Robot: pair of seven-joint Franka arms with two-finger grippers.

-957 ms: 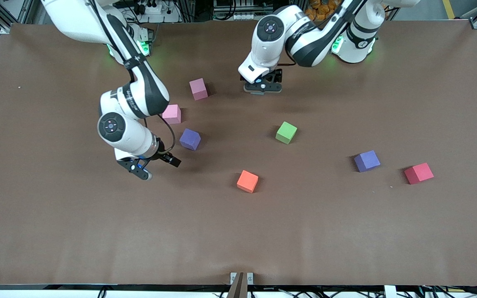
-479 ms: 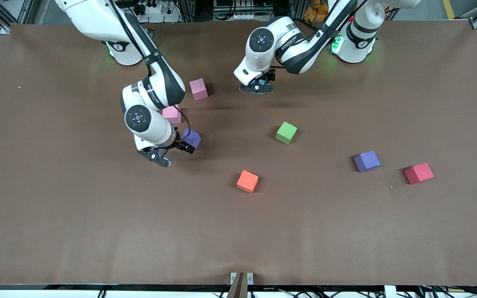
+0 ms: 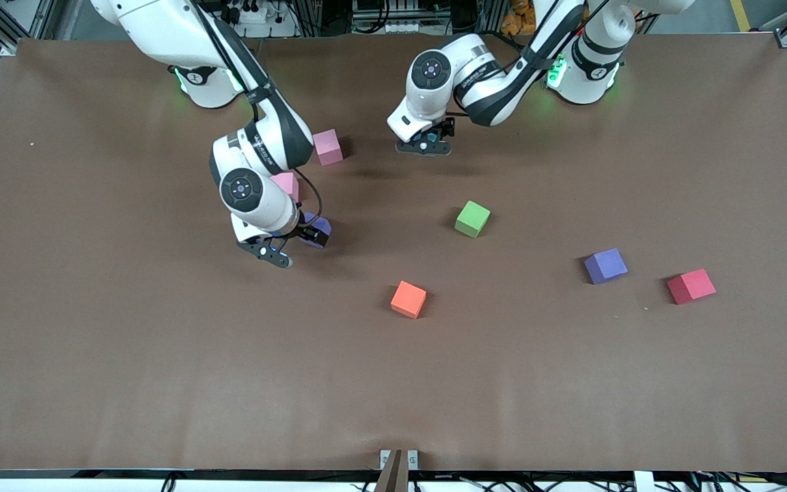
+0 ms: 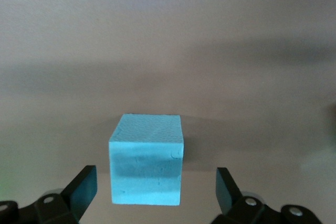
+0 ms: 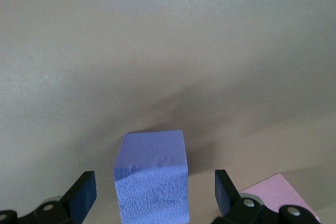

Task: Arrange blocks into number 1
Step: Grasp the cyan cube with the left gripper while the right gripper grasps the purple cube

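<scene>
Brown table point(image 3: 93, 342), eight blocks visible in the front view.

Right claw point(image 3: 277, 249) at left-centre of frame, fingers wide, above a purple block point(image 3: 320, 225) (mostly hidden under the wrist in the front view, plain in the right wrist view point(image 5: 152, 177)). Gap on both sides, no contact. Pink block point(image 3: 286, 183) just above it in frame, partly covered by the arm; corner of it also in the right wrist view point(image 5: 278, 192).

Left claw point(image 3: 425, 145) at upper centre, also wide, low over a light blue block point(image 4: 147, 158), mostly hidden in the front view, plain in the left wrist view, sitting below the fingers, untouched on either side.

Rest of the blocks, all loose on the table:
- second pink block point(image 3: 328, 147), upper centre-left, between the two claws
- green block point(image 3: 472, 219), centre
- orange block point(image 3: 408, 299), below centre
- second purple block point(image 3: 605, 265), right of centre
- red block point(image 3: 691, 285), farthest right, just beside that purple one

Scattered, no row or column formed.
</scene>
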